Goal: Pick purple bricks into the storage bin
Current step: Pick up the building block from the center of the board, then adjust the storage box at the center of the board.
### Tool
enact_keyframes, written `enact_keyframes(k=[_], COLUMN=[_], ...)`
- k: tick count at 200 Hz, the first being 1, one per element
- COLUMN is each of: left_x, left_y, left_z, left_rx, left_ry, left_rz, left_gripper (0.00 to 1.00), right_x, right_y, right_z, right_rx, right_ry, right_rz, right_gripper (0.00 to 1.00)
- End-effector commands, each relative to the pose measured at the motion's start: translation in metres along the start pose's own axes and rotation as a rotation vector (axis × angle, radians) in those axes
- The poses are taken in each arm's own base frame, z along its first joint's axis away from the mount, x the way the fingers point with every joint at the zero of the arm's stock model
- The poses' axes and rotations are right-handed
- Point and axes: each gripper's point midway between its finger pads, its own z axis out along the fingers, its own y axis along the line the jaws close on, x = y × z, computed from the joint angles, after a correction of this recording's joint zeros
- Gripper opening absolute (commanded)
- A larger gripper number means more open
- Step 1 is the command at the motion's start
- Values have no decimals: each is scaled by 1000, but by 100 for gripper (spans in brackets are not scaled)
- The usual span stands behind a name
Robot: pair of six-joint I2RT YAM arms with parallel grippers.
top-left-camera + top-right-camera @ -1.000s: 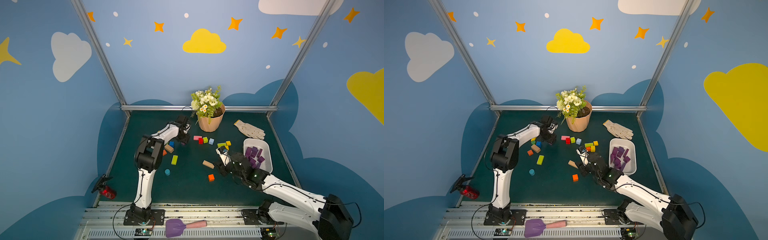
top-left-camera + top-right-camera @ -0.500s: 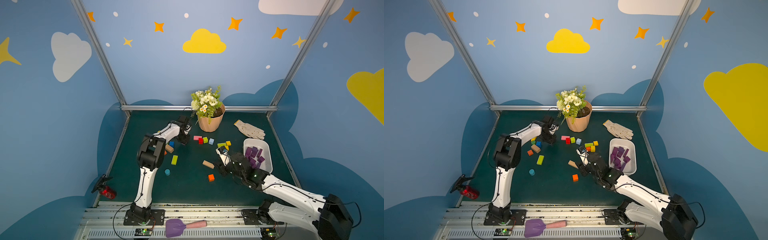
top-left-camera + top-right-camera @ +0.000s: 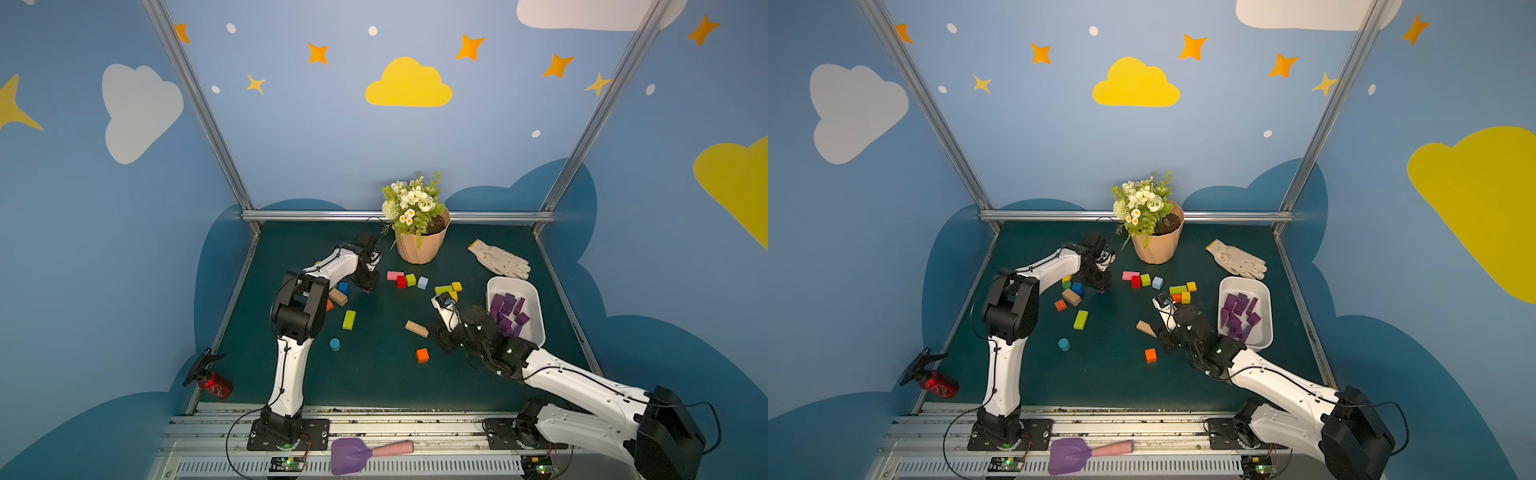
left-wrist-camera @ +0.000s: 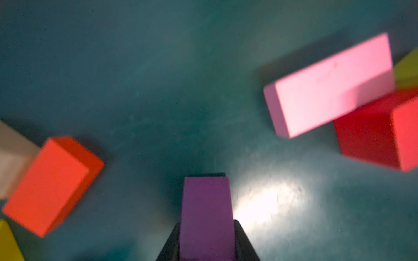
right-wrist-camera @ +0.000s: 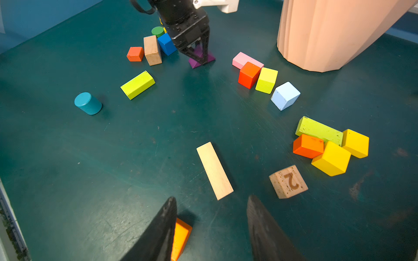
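Pinches a purple brick [image 4: 207, 203] in the left gripper [image 5: 199, 58], down at the mat [image 5: 158, 135], far left, beside a blue block [image 5: 166, 44]. Holds the right gripper [image 5: 211, 203] spread, empty, by a wooden plank [image 5: 214, 170]. Shows more purple bricks [image 3: 505, 311] inside the storage bin [image 3: 511, 286], right.

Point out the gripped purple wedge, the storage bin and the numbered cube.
purple wedge [image 4: 207, 208]: left wrist view, top face
storage bin [image 3: 512, 284]: a top view, far wall
numbered cube [image 5: 288, 182]: right wrist view, numbered face
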Motion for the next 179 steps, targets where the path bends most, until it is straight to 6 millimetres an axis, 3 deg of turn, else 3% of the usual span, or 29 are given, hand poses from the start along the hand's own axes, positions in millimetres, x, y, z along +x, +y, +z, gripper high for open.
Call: enact_keyframes(k=[1,53,124,179], left_x=[-3,13,42,56], left_y=[-4,-12,-41,-75], left_z=[-24,-45,-68,-90], left_rx=[29,62,63,112], left_ry=[-52,-78,-77,-125], left_rz=[-47,-132,-195,-190], left_gripper=[32,33,33,33], right_x=[-3,-1,-4,3], right_y=[2,-3,-12,-54], right_z=[1,-4,-15,-30], right_rx=[-1,19,64,281], right_ry=[-15,-27,-70,-63], right_rz=[-11,-8,54,189], right_gripper=[53,53,53,53])
